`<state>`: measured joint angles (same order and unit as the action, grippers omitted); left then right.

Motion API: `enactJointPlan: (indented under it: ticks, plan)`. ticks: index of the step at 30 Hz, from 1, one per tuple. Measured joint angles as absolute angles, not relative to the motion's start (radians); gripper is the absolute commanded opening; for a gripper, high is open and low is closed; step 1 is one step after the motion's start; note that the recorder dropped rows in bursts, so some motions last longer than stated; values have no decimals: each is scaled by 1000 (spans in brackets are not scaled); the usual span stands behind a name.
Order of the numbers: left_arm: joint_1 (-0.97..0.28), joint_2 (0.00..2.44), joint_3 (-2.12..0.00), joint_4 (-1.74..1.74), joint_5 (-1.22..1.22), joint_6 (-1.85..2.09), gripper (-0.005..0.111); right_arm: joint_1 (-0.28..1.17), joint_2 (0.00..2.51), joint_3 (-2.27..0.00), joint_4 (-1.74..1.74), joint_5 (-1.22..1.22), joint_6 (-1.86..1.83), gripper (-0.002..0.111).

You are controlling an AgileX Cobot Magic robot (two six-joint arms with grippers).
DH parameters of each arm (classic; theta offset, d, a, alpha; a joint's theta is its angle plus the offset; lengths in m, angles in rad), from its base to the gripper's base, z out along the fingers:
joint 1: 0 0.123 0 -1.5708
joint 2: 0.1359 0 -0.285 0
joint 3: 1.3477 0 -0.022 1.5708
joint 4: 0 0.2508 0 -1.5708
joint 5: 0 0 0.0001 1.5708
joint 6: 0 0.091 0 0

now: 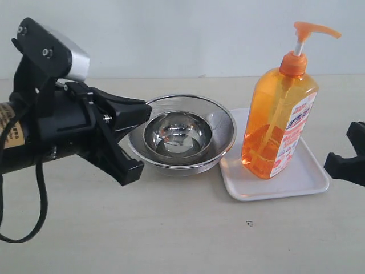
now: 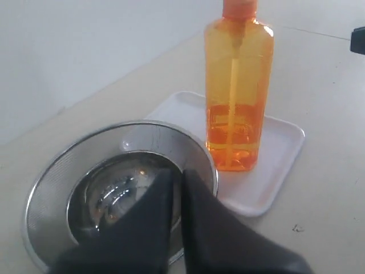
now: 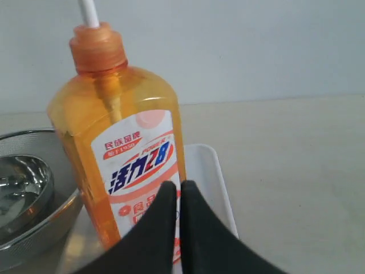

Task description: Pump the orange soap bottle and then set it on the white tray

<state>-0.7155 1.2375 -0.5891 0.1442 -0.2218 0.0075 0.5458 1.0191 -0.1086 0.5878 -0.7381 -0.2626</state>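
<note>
Only the exterior view shows the orange soap bottle (image 1: 275, 123) whole; left pincer (image 2: 178, 172) and right pincer (image 3: 178, 184) are pressed together.

Soap bottle (image 1: 279, 123) upright on the tray (image 1: 296, 184), tray just right of the strainer bowl (image 1: 226, 129), smaller bowl (image 1: 178, 135) nested inside it, left gripper (image 2: 179, 174) at the strainer's left side, right gripper (image 3: 178, 186) right of the tray, all on the table (image 1: 171, 234).
</note>
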Motion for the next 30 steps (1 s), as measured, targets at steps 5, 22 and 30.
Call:
enactJointPlan:
  ticks: [5, 22, 30]
  plan:
    - [-606, 1429, -609, 516, -491, -300, 5, 546, 1019, -109, 558, -738, -290, 0]
    - [-301, 1955, -1093, 1247, -1080, -938, 5, 476, 1466, -245, 564, -949, -247, 0]
    - [-303, 2113, -1321, 1339, -1088, -1077, 5, 422, 1543, -335, 434, -953, -156, 0]
